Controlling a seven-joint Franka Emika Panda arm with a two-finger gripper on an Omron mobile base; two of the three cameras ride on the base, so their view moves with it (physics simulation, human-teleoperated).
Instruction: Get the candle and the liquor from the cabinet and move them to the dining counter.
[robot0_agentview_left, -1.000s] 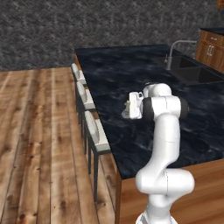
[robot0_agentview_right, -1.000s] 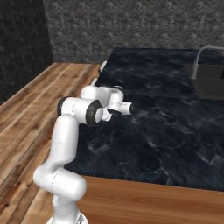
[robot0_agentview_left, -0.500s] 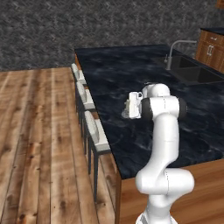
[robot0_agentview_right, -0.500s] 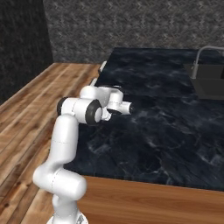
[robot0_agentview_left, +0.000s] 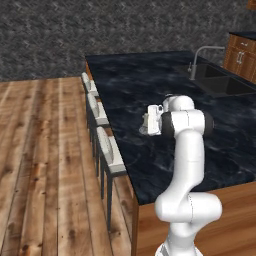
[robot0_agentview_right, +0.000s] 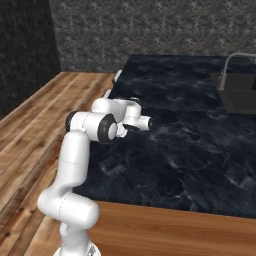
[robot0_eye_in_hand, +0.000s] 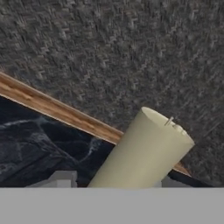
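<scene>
The white arm rises from its base, elbow bent, and reaches out level over the long black white-veined marble table (robot0_agentview_left: 150, 85), near its left edge where the white stools (robot0_agentview_left: 111, 152) stand. The hand (robot0_agentview_left: 146, 125) points sideways above the marble. In the hand view the short cream-white stick candle (robot0_eye_in_hand: 144, 151) rises slanted between the fingertips, wick at its top; the hand is open around it, and it stands on the table.
</scene>
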